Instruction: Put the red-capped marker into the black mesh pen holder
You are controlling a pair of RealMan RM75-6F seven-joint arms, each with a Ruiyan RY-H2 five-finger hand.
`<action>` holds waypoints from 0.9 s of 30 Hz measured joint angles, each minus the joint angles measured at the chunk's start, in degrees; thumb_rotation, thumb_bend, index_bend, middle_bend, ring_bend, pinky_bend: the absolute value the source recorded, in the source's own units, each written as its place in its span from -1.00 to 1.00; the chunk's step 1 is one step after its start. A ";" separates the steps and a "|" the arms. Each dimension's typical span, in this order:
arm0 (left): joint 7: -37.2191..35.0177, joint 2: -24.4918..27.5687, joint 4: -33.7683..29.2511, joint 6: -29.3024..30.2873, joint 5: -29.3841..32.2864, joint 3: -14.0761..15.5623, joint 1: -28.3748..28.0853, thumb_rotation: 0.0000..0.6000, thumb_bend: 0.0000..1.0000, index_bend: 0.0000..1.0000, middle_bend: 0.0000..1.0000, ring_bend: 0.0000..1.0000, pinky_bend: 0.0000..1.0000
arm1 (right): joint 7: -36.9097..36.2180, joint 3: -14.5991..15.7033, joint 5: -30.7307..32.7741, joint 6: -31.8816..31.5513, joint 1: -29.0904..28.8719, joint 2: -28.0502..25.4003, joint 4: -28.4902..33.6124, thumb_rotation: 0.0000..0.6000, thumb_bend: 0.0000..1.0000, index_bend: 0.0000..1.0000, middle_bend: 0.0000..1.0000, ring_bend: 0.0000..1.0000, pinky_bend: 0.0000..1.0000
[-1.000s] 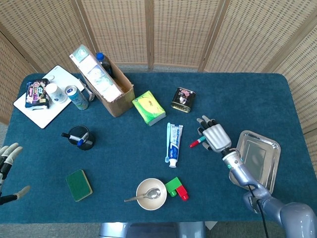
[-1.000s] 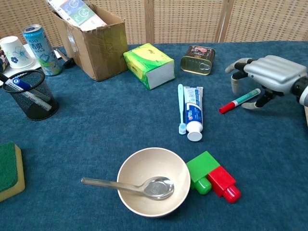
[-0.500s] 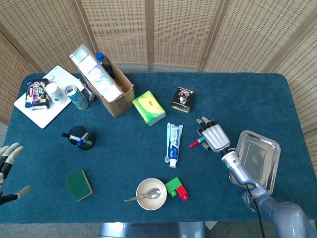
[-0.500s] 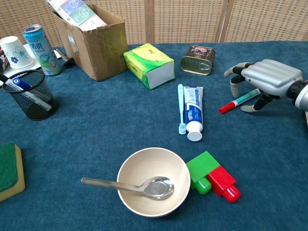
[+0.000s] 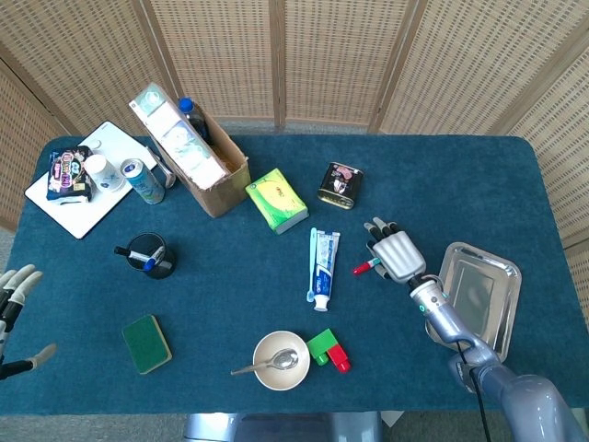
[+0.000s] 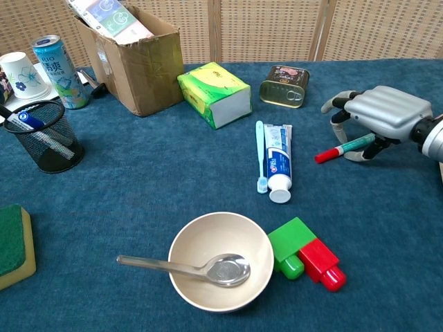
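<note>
Red-capped marker (image 6: 344,147): flat on table (image 6: 138,187), red cap toward toothpaste (image 6: 278,163) | right robot hand (image 6: 383,114): arched over its far end, grasp unclear | left robot hand (image 5: 13,304): released

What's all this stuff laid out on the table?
marker: 1, red cap, under right hand
pen holder: 1, black mesh, left
box: 1, brown, back left
can: 1, blue, beside box
tissue pack: 1, green, centre back
tin: 1, dark, back
toothpaste: 1, white-blue, centre
bowl: 1, beige, front, holds spoon
blocks: 2, green and red, beside bowl
sponge: 1, green, front left
tray: 1, silver, right
left hand: far left edge
right hand: over marker
</note>
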State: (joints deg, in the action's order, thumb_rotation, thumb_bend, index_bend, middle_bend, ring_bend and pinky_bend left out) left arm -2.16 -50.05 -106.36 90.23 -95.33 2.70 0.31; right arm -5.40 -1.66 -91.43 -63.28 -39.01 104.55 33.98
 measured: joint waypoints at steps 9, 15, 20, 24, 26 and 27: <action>-0.29 0.06 0.02 -0.27 0.01 0.05 -0.13 1.00 -0.86 -0.96 -1.00 -1.00 -1.00 | 0.63 -0.31 -0.69 -5.72 0.94 -2.85 3.91 1.00 -0.21 0.14 -0.57 -0.71 -0.42; -1.75 0.02 0.49 -1.03 0.69 -0.16 -0.58 1.00 -0.86 -0.95 -1.00 -1.00 -1.00 | 2.21 -0.61 -0.97 -7.80 1.45 -5.66 7.84 1.00 -0.21 0.14 -0.56 -0.70 -0.42; -5.65 -0.70 2.45 -2.47 2.31 -1.08 -1.77 1.00 -0.86 -0.94 -1.00 -1.00 -0.98 | 3.84 -1.18 -1.08 -9.71 1.79 -8.46 11.82 1.00 -0.22 0.14 -0.56 -0.70 -0.42; -11.67 -1.97 5.39 -5.64 4.73 -2.25 -3.75 1.00 -0.86 -0.93 -1.00 -1.00 -0.98 | 5.23 -1.87 -1.09 -11.47 2.12 -11.30 15.72 1.00 -0.21 0.14 -0.56 -0.70 -0.42; -15.07 -2.61 7.19 -7.40 5.69 -2.84 -4.88 1.00 -0.86 -0.92 -1.00 -1.00 -0.98 | 6.14 -2.25 -1.01 -12.41 2.35 -13.09 18.37 1.00 -0.21 0.14 -0.55 -0.70 -0.42; -17.27 -3.07 8.63 -8.60 6.39 -3.26 -5.66 1.00 -0.86 -0.92 -1.00 -1.00 -0.98 | 6.58 -2.42 -0.94 -12.54 2.46 -13.85 19.52 1.00 -0.21 0.14 -0.55 -0.70 -0.42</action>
State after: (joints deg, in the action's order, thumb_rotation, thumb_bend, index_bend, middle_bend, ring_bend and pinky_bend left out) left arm -19.44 -53.12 -97.73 81.63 -88.95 -0.56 -5.35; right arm 1.18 -4.07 -92.37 -75.83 -36.55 90.70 53.50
